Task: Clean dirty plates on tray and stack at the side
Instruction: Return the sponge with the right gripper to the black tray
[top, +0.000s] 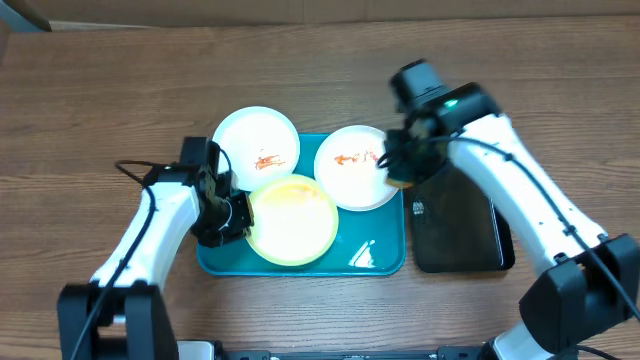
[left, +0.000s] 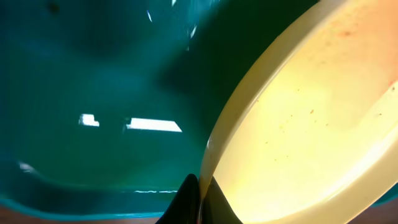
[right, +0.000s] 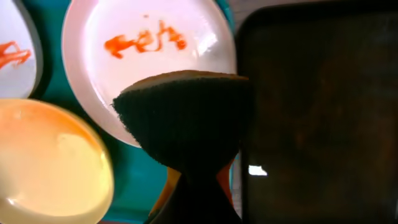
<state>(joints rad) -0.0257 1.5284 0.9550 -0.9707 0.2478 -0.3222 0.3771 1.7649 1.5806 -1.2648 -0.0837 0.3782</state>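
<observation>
On the teal tray (top: 380, 262) lie two plates: a white one (top: 257, 140) with a red smear at the back left and another smeared white one (top: 352, 165) at the back right; a pale yellow plate (top: 292, 218) is held above the tray in front. My left gripper (top: 240, 212) is shut on the yellow plate's left rim (left: 208, 155), one finger on each side of it. My right gripper (top: 395, 160) is shut on a sponge (right: 186, 118), dark scrub face outward, held over the right edge of the right-hand white plate (right: 124, 74).
A narrow black tray (top: 458, 235) lies right of the teal tray, partly under my right arm. Bare wooden table surrounds both trays. The right wrist view also shows the yellow plate (right: 50, 162) and the black tray (right: 317, 112).
</observation>
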